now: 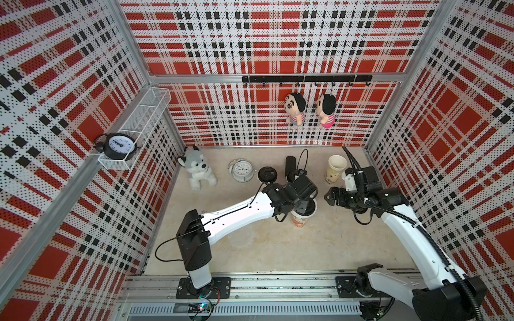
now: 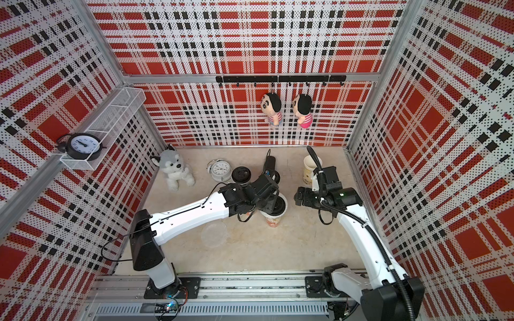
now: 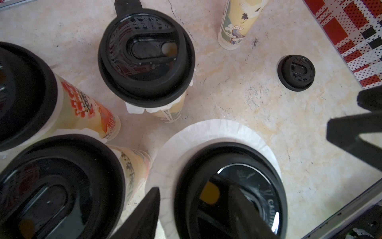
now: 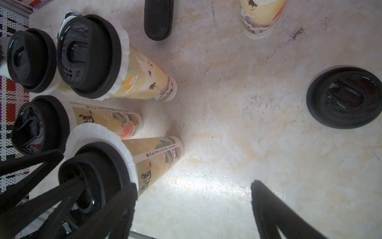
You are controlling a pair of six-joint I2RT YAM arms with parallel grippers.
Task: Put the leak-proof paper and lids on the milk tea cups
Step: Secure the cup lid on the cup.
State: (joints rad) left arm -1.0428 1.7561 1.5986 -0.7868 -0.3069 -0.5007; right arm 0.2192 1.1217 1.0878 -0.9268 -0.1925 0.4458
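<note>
Now the left arm stretches far out, wrist bent down, left gripper [image 3: 194,189] half-open astride the black lid's [image 3: 258,163] rim on the milk tea cup [image 1: 299,221], with leak-proof paper [image 3: 206,132] sandwiched beneath. At three o'clock, the right gripper [image 1: 328,196] hovers wide open.

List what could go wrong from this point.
The left tool straddles the rim of the round black plastic lid, which sits on a flat whitish round paper sheet; lifting away may drag lid and paper askew.
That tall printed paper cup stands close to three lidded cups; a nudge might topple them.
The open printed paper cup at the back has no paper, and the right tool hangs close by.
</note>
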